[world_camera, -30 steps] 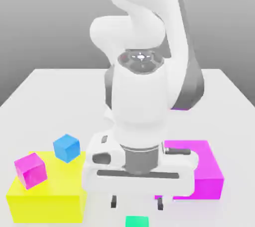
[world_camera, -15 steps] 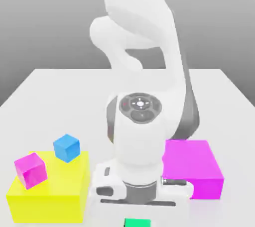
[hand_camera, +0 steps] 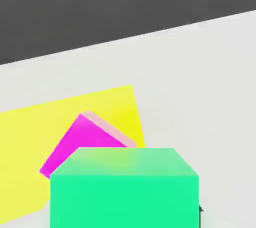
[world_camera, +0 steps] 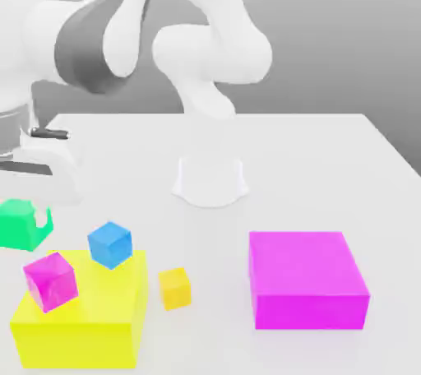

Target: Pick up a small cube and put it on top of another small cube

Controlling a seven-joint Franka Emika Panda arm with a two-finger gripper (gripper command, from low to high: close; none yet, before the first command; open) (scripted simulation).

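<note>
small bright-green cube (world_camera: 18, 224) plain and glossy, clamped in gripper (world_camera: 29, 221), raised above table (world_camera: 329, 159)

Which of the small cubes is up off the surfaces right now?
The small green cube, held in the claw at the exterior view's left. The small blue cube and small magenta cube sit on the big yellow block; the small yellow cube sits on the table.

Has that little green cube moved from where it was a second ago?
Yes. The small green cube was at the exterior view's bottom edge, between the big blocks; now the gripper holds it up left of the big yellow block.
</note>
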